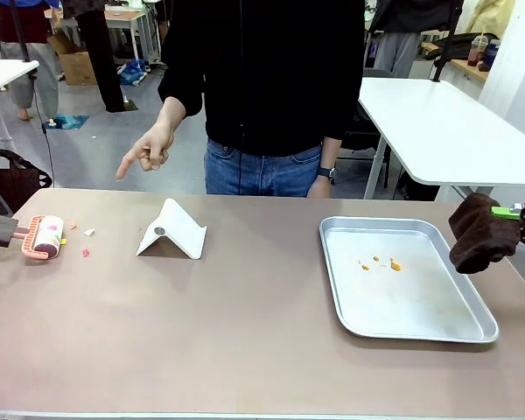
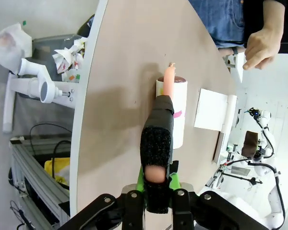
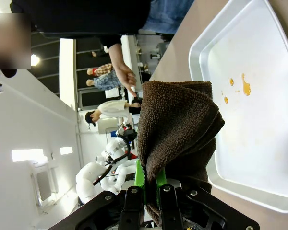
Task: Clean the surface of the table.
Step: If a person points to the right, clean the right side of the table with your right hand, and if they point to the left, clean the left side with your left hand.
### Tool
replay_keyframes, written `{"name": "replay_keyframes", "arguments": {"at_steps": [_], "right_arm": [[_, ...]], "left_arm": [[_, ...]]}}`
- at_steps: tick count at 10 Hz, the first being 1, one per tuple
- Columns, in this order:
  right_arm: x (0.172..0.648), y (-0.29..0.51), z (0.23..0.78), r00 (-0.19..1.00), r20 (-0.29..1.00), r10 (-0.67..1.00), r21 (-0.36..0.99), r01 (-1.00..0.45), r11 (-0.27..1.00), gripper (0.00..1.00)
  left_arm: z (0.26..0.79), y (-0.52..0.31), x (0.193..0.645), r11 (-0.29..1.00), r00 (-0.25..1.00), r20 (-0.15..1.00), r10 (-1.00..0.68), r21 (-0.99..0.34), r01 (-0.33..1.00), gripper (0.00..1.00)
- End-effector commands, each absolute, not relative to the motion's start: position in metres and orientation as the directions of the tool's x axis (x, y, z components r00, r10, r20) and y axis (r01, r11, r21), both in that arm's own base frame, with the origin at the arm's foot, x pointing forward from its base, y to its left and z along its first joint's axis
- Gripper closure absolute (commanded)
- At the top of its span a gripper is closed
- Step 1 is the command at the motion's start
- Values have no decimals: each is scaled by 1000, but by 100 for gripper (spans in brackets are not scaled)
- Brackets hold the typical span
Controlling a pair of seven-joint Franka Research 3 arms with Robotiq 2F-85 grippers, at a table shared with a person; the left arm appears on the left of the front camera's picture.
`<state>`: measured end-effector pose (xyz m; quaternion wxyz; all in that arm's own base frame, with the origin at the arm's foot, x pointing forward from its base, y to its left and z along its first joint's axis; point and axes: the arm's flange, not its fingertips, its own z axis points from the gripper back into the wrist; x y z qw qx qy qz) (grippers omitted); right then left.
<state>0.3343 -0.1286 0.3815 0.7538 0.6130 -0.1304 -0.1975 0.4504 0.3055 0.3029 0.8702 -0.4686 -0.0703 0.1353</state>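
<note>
Missing the scraps [image 1: 86, 233] is looking like the chief risk, in my judgement. The little pink and white bits are lying scattered on the table [image 1: 245, 341] just beside the lint roller [image 1: 46, 238]. A pass that is running off line, or a drum that is riding tilted rather than flat, would be leaving some behind or nudging them off the left edge. The white folded stand [image 1: 173, 231] is standing near that patch (light card, by the look of it), so a wide sweep could be knocking it over. On the other side the brown cloth [image 3: 177, 124] is hanging just beside the silver tray [image 1: 402, 306], and a low swing could be catching the rim and shifting the tray with its orange crumbs [image 1: 381, 261]. The left gripper [image 2: 157, 181] is reaching in low from the table's left edge, jaws clamped on the roller's black-wrapped handle, the drum seemingly down on the tabletop. The right gripper [image 1: 518, 213] is hovering at the right edge, pinching the folded cloth, which is bunching ahead of its fingers. The person's hand [image 1: 147, 153] is reaching out at the far side, forefinger pointing down toward the scraps, gripping nothing.
</note>
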Motion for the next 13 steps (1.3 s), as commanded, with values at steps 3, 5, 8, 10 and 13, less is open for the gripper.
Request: {"name": "replay_keyframes", "arguments": {"at_steps": [3,5,8,10,13], "right_arm": [[335,-127,385,890,-41,-454,976,134,174,100],[335,-127,385,890,-41,-454,976,134,174,100],[335,-127,385,890,-41,-454,976,134,174,100],[335,-127,385,890,-41,-454,976,134,174,100],[335,-127,385,890,-41,-454,976,134,174,100]], "left_arm": [[295,287,453,584,959,-59,278,-782,-217,80],[293,273,455,598,967,-68,247,-774,-208,80],[290,247,463,618,974,-81,210,-762,-196,80],[288,224,469,637,980,-88,177,-749,-182,80],[289,198,483,635,987,-93,134,-756,-158,80]]}}
